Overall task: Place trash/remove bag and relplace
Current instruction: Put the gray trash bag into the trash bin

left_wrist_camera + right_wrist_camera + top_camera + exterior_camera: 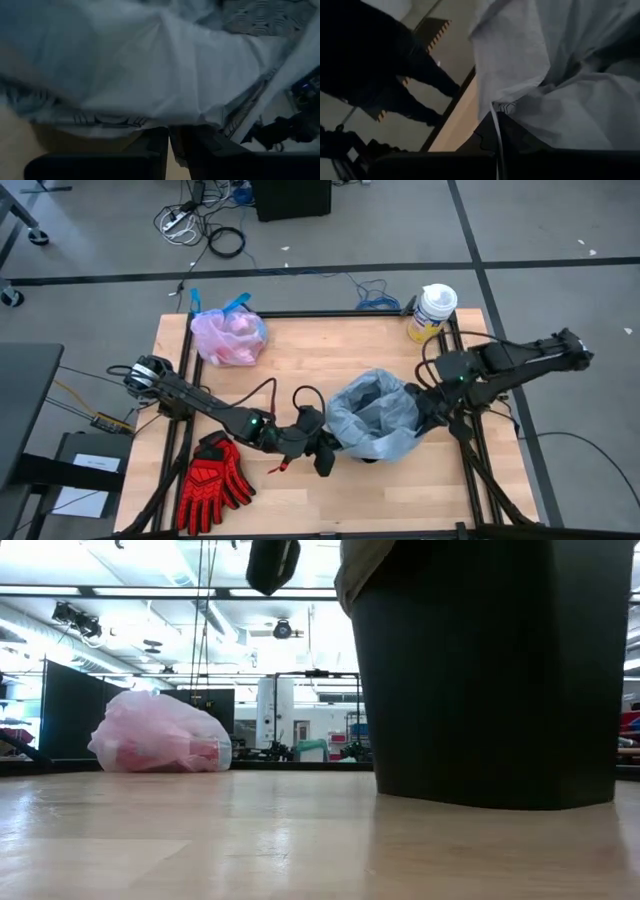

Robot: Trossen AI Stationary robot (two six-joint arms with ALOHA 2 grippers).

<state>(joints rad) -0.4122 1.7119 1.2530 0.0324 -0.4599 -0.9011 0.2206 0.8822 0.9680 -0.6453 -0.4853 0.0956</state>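
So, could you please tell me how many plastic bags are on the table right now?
2: the tied pink bag at the table's far left, and the grey-blue liner over the bin near the middle. None seems hidden.

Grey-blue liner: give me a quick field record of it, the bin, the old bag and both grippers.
liner: grey-blue liner draped over the bin's top, mouth open
bin: dark bin, upright on the table
old bag: pink bag, at the table's far left corner
left gripper: left gripper, partly open at liner's left edge
right gripper: right gripper, shut on liner's right edge
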